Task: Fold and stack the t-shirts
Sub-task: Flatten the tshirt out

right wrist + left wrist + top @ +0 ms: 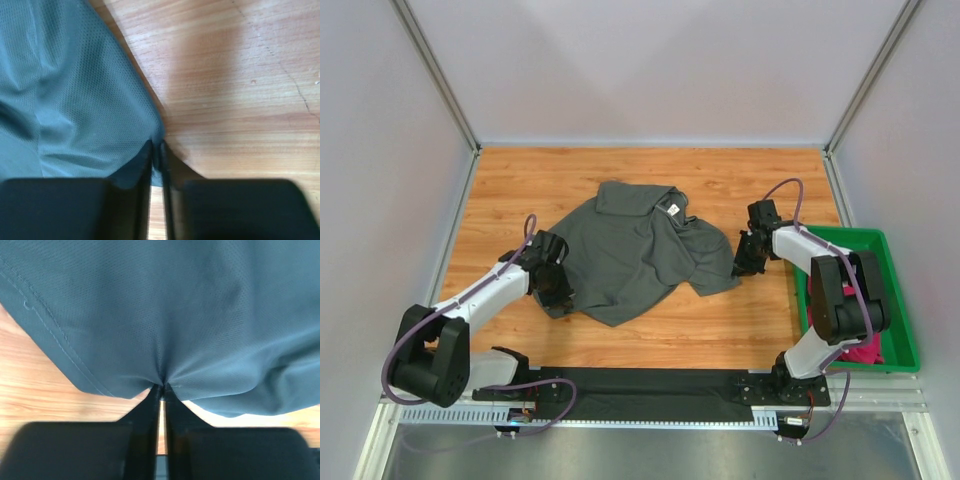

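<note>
Left side: left gripper [161, 386] has its jaws together, clamped on a pucker of the grey t-shirt [625, 250] at its near-left hem.

Centre: the shirt lies rumpled mid-bench [570, 180], collar toward the far edge. Its long axis runs roughly left to right between the two grippers.

Right side: right gripper [156, 146] has its jaws together on the shirt's right-hand edge, with bare wood just beyond.

The cloth lies inward of both tools, one per side, so the next move probably lifts and spreads it outward.

The pink t-shirt [865, 350] sits in the green tray [905, 300] at the bench's right edge, partly hidden.
</note>
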